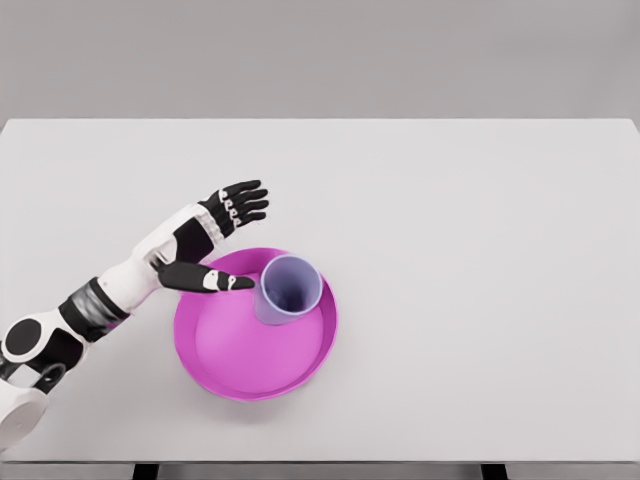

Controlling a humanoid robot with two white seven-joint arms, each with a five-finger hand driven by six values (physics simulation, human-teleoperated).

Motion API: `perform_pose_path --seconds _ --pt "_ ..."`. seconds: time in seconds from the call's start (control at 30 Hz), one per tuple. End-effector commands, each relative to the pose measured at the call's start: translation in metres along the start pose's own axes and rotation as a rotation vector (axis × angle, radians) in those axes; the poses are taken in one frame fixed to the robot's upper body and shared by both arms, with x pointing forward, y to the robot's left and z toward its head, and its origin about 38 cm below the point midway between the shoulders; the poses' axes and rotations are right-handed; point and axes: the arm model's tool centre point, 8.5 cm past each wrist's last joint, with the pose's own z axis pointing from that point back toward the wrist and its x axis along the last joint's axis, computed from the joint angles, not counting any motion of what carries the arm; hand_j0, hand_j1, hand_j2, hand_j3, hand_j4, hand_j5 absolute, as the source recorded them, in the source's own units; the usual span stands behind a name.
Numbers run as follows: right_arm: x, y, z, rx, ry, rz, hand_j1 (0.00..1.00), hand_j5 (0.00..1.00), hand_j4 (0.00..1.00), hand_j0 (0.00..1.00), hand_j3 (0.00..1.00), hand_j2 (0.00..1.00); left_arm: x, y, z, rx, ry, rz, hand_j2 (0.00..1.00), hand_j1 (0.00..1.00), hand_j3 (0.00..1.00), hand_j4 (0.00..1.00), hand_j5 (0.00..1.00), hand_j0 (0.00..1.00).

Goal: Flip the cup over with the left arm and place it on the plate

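The cup (290, 288) leans to the upper right, mouth-up on the plate (240, 355), and you can look down into its lavender interior. It sits toward the upper right part of the magenta plate, close to the rim there, with a broad stretch of bare plate floor open to its lower left.

The left hand (215, 245) comes in from the lower left, its white forearm angling up across the table (480, 220). The hand is spread wide and grips nothing: the four dark fingers (243, 203) fan out above the plate's upper left rim, over the tabletop, while the thumb (222, 281) stretches rightward over the plate's edge, its tip just beside the cup's left wall. Whether the tip actually touches the cup, I cannot tell from this angle.

The plate lies left of the table's centre and nearer the front edge. There is a band of white surface between its lower rim and that edge. To the right, the whole table runs open and flat to its far side. Behind the hand, plain tabletop reaches back to the rear edge, beyond which the grey backdrop begins. Dark table legs show under the front edge at the bottom.
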Motion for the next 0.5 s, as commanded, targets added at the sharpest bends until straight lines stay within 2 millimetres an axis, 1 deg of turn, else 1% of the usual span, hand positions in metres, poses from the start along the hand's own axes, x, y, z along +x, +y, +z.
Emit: perform_pose_path --seconds 0.0,0.13,0.2,0.23,0.3,0.37,0.4,0.43,0.47 --pt "0.000 0.000 0.000 0.000 0.000 0.001 1.00 1.00 1.00 1.00 1.00 1.00 0.010 0.014 0.010 0.020 0.011 -0.025 1.00 1.00 1.00 1.00 1.00 1.00" --pt "0.000 0.000 0.000 0.000 0.000 0.001 1.00 1.00 1.00 1.00 1.00 1.00 0.028 0.035 0.025 0.052 0.015 -0.076 1.00 1.00 1.00 1.00 1.00 1.00" --pt "0.000 0.000 0.000 0.000 0.000 0.000 1.00 1.00 1.00 1.00 1.00 1.00 0.031 0.038 0.027 0.055 0.021 -0.088 1.00 1.00 1.00 1.00 1.00 1.00" --pt "0.000 0.000 0.000 0.000 0.000 0.000 1.00 1.00 1.00 1.00 1.00 1.00 0.036 0.043 0.029 0.063 0.018 -0.101 1.00 1.00 1.00 1.00 1.00 1.00" --pt "0.000 0.000 0.000 0.000 0.000 0.000 1.00 1.00 1.00 1.00 1.00 1.00 0.040 0.045 0.028 0.063 0.011 -0.109 1.00 1.00 1.00 1.00 1.00 1.00" --pt "0.000 0.000 0.000 0.000 0.000 0.000 1.00 1.00 1.00 1.00 1.00 1.00 0.049 0.051 0.029 0.081 -0.010 -0.129 1.00 1.00 1.00 1.00 1.00 1.00" --pt "0.000 0.000 0.000 0.000 0.000 0.000 1.00 1.00 1.00 1.00 1.00 1.00 0.051 0.053 0.030 0.082 -0.011 -0.136 1.00 1.00 1.00 1.00 1.00 1.00" --pt "0.000 0.000 0.000 0.000 0.000 0.001 1.00 1.00 1.00 1.00 1.00 1.00 0.056 0.052 0.028 0.072 -0.016 -0.151 1.00 1.00 1.00 1.00 1.00 1.00" --pt "0.000 0.000 0.000 0.000 0.000 0.001 1.00 1.00 1.00 1.00 1.00 1.00 0.065 0.050 0.028 0.050 -0.019 -0.175 1.00 1.00 1.00 1.00 1.00 1.00"
